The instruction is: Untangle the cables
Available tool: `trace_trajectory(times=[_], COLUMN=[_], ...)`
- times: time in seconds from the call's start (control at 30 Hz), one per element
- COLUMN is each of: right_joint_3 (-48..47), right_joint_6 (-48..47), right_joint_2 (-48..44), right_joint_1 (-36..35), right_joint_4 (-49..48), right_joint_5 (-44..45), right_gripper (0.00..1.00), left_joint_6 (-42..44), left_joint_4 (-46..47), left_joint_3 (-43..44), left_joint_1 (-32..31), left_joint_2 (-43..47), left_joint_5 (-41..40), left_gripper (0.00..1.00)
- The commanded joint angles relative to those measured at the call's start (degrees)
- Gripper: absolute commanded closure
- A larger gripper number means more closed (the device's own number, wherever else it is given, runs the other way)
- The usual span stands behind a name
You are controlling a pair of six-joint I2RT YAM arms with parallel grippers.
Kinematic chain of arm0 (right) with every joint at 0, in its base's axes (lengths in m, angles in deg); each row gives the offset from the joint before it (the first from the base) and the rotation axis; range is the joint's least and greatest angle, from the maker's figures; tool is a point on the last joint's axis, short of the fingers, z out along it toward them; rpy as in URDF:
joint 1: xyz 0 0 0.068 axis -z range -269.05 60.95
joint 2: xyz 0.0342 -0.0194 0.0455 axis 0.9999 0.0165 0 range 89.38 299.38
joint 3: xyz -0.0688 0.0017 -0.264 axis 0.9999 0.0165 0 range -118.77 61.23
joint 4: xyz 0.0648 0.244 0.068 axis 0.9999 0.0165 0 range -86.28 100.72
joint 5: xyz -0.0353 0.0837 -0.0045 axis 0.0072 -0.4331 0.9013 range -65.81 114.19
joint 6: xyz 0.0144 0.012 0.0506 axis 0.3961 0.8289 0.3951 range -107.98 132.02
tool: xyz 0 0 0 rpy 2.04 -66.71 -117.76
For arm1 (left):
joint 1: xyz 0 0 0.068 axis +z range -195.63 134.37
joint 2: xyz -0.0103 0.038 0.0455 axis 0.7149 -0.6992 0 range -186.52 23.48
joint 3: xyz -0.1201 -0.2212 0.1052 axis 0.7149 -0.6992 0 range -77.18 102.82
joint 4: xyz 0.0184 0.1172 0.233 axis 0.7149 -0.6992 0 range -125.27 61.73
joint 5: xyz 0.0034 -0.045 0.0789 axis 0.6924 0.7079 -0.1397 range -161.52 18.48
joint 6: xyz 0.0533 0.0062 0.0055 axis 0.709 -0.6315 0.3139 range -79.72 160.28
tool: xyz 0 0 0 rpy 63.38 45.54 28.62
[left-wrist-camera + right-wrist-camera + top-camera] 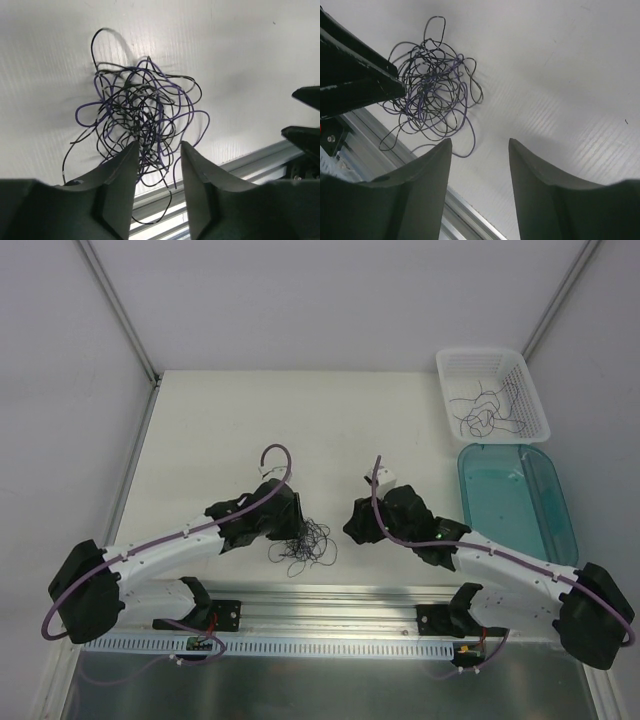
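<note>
A wad of thin dark purplish-black cables [303, 546] lies on the white table near its front edge, between the two arms. In the left wrist view the wad [140, 115] sits just beyond my left gripper [159, 145], which is open, with some strands hanging between its fingers. My left gripper [290, 525] is at the wad's left side in the top view. My right gripper [355, 525] is open and empty, just right of the wad. In the right wrist view the wad [430, 95] lies up and left of my right gripper [480, 142].
A white basket [492, 392] at the back right holds loose cable strands [487, 410]. A teal tray [515, 498] lies in front of it. An aluminium rail [330, 625] runs along the table's front edge.
</note>
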Motion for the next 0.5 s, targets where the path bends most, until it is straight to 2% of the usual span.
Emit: trace_trajectory(times=[0.0, 0.13, 0.23, 0.37, 0.47], right_joint_3=[-2.6, -2.1, -2.0, -3.4, -4.2], right_joint_6=[6.0, 10.4, 12.2, 13.9, 15.0], right_joint_2=[0.2, 0.4, 1.1, 4.0, 5.9], right_joint_1=[-2.2, -4.4, -6.2, -8.4, -9.6], right_joint_4=[1.2, 0.8, 0.4, -0.7, -2.2], right_joint_5=[3.7, 6.2, 7.7, 8.1, 7.9], right_gripper=[0.46, 0.39, 0.33, 0.25, 0.23], left_joint_6=[-6.2, -6.7, -7.9, -9.7, -11.7], left_joint_4=[-0.1, -0.8, -2.6, -7.1, -10.8], left_joint_3=[3.0, 1.4, -1.4, -5.2, -7.8], left_joint_1=[-0.1, -0.1, -0.1, -0.1, -0.1], left_joint_2=[2.2, 7.4, 12.6, 19.6, 22.3], left_joint_5=[-4.6, -5.1, -5.0, -4.1, -4.3], left_gripper=[0.48, 0.34, 0.31, 0.31, 0.36])
